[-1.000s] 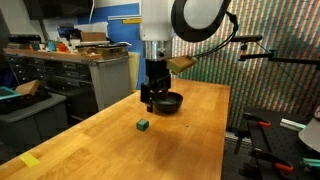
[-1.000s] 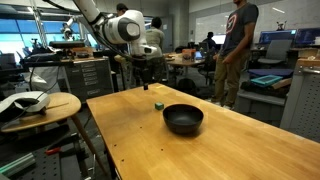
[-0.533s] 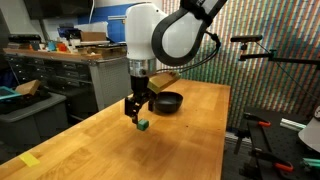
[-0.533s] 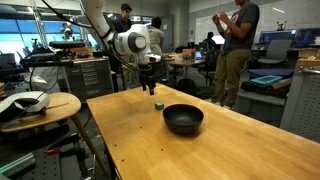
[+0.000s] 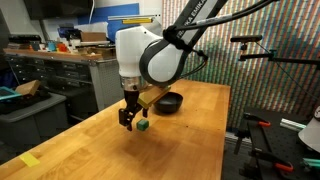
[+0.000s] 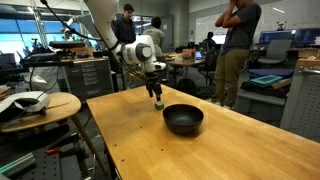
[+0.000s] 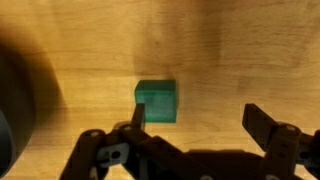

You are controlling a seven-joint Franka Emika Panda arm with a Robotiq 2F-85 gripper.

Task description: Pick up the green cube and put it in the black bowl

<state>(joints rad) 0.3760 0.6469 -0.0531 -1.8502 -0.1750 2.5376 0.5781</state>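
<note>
Low beside the black bowl (image 5: 168, 102), the end effector (image 5: 132, 120) is hovering, fingers spread, just over the green cube (image 5: 144, 125), which is sitting ungrasped on the wooden counter (image 5: 120, 155). Gripping, lifting and dropping it in are all remaining. People are standing in the workshop beyond the bowl.

The arm (image 5: 150, 55) is seen in both exterior views as a chain of rounded white housings. A large pale grey disc with a black rim (image 5: 166, 62) is set into the side of its bulbous lowest joint. The gripper (image 5: 133, 121) is black throughout and much narrower than the joint above it. In the wrist view its fingers (image 7: 264, 125) are shown as dark, blocky links with angular outlines.
</note>
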